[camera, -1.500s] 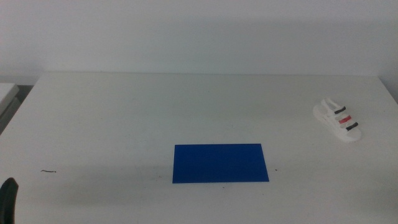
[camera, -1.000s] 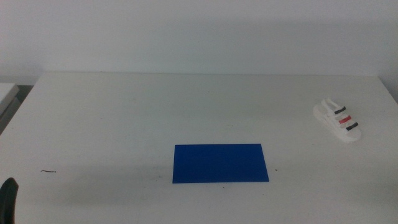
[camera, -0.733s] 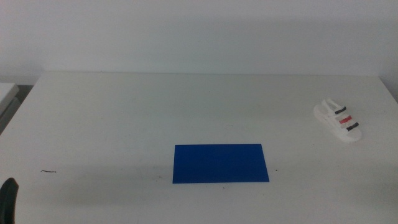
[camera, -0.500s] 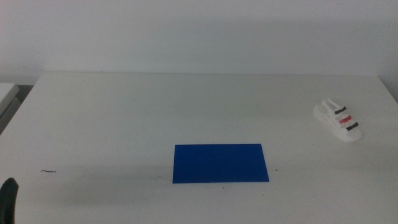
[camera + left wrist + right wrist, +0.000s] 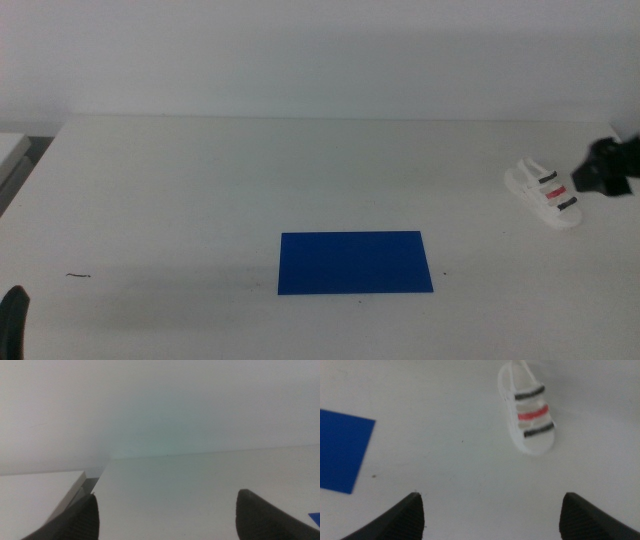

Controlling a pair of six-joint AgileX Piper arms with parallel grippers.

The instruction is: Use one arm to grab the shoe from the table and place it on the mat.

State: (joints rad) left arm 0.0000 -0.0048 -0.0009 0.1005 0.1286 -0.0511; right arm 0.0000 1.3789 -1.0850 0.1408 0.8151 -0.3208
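Note:
The white shoe (image 5: pixel 545 195) with two dark straps and one red strap lies on the white table (image 5: pixel 200 180) near its right edge. The dark blue mat (image 5: pixel 355 262) lies flat near the table's front middle. My right gripper (image 5: pixel 607 170) has come in from the right edge, blurred, just right of and above the shoe. In the right wrist view its jaws stand wide open and empty (image 5: pixel 492 520), with the shoe (image 5: pixel 527 415) ahead and the mat's corner (image 5: pixel 342 450) off to one side. My left gripper (image 5: pixel 12 320) waits at the bottom left, open (image 5: pixel 167 520).
A thin dark speck (image 5: pixel 78 275) lies on the table at the front left. Another white surface (image 5: pixel 10 150) stands beyond the table's left edge. A plain white wall runs behind the table.
The right arm has come into the middle view from the right edge, next to the shoe. The shoe, mat and left gripper have not moved.

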